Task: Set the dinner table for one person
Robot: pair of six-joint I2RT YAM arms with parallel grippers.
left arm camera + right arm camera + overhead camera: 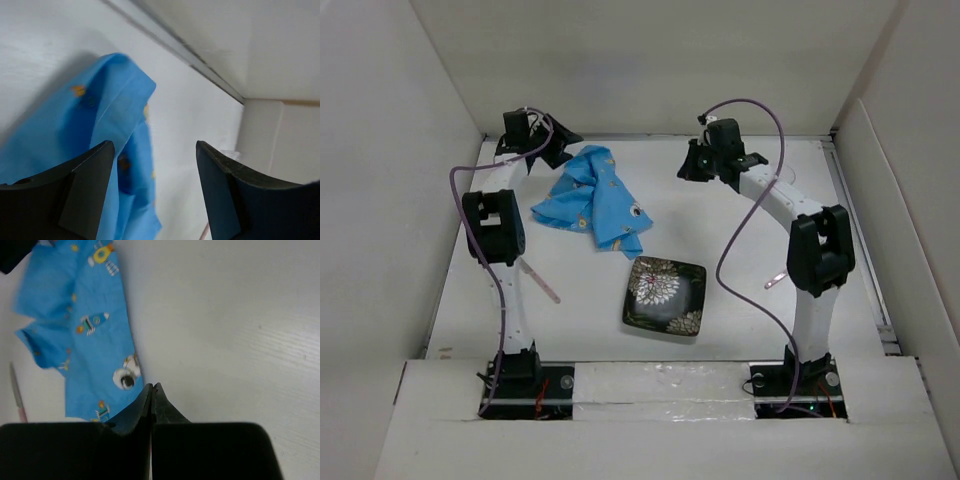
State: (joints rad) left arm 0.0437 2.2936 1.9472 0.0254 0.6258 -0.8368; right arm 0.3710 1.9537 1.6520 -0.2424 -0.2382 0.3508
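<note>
The dinner table (750, 225) is a white surface with upright white panels around it. A black square plate with a white flower pattern (665, 295) lies at its near middle. A crumpled blue cartoon-print cloth (595, 200) lies at the back left. My left gripper (558, 150) is open and empty, just left of the cloth's far end. In the left wrist view the cloth (100, 130) lies under and past the left finger (85, 190). My right gripper (692, 166) is shut and empty, to the right of the cloth. Its tips (151, 386) hover high over bare table.
A thin pink utensil (542, 282) lies beside the left arm and also shows in the right wrist view (17, 397). A small pale utensil (775, 280) lies by the right arm. The back wall's edge (200, 65) runs close behind the left gripper.
</note>
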